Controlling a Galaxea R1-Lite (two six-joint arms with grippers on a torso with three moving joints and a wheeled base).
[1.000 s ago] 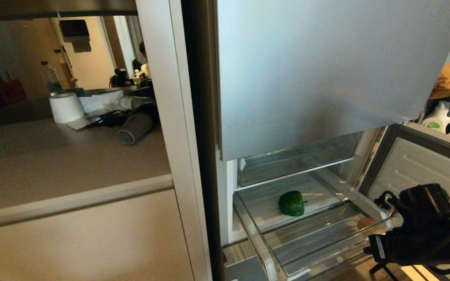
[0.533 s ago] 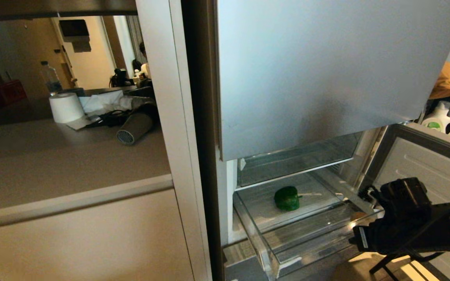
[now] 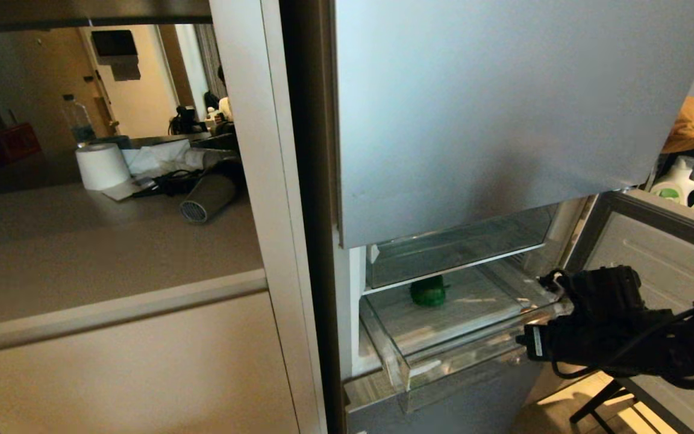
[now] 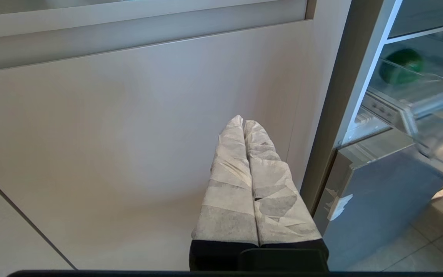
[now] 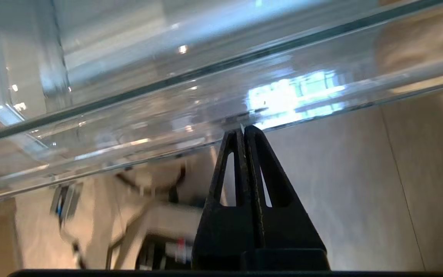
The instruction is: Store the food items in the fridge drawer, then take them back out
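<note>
Up close, we see our right gripper point(image 5: 243, 129) with its black triangular fingers pressed flat together, holding nothing, their tips touching the clear front wall of the fridge drawer point(image 3: 443, 361). That drawer is a shallow bin of glossy transparent plastic with a ribbed floor, standing partly out of the silver-grey fridge point(image 3: 491, 108) beneath a glass shelf. Inside it, toward the back, sits the lumpy green bell pepper point(image 3: 428, 292), half under the shelf edge. A blurred tan rounded shape point(image 5: 413, 46) shows through the plastic near our right gripper. Our left gripper point(image 4: 243, 123), its fingers wrapped in crinkled white tape, is closed and empty before the smooth beige cabinet door point(image 4: 129, 134).
</note>
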